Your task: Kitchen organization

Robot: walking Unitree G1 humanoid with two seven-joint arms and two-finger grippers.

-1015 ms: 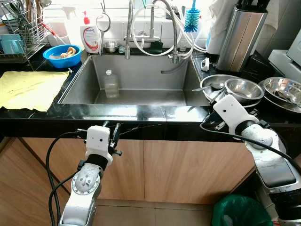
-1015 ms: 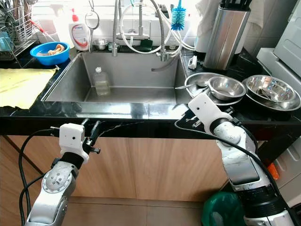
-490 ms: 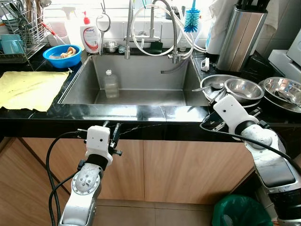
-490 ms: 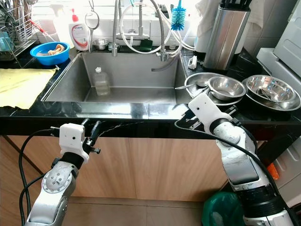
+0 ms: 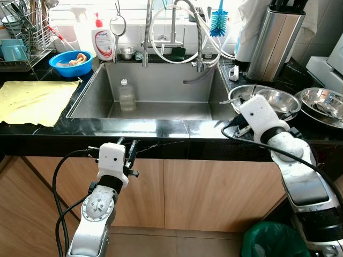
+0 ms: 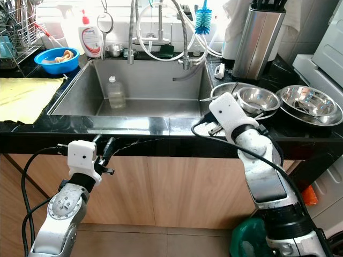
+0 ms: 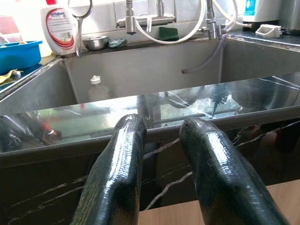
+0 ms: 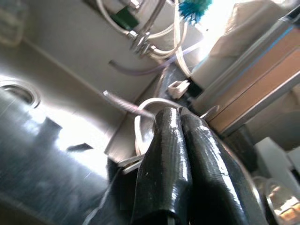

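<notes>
A steel sink (image 5: 161, 110) holds a clear plastic bottle (image 5: 127, 95) standing at its back left. On the counter to the right lie a steel plate with a spoon (image 5: 239, 94) and two steel bowls (image 5: 277, 100) (image 5: 321, 101). My right arm's white wrist housing (image 5: 258, 115) hangs over the counter edge just before the plate. My right gripper (image 8: 180, 113) is shut on metal cutlery and points at the plate's rim. My left gripper (image 7: 163, 125) is low, in front of the counter's black front edge (image 5: 161, 143). Its fingers are slightly apart and empty.
A yellow cloth (image 5: 35, 100) lies on the left counter, behind it a blue bowl (image 5: 71, 62), a soap bottle (image 5: 102, 40) and a dish rack (image 5: 21, 32). Faucet hoses (image 5: 171, 32) arch over the sink. A steel canister (image 5: 276, 37) stands back right. A green bin (image 5: 273, 241) sits on the floor.
My right arm has risen and swung left, bringing its wrist up over the counter edge toward the plate. The left arm has not moved.
</notes>
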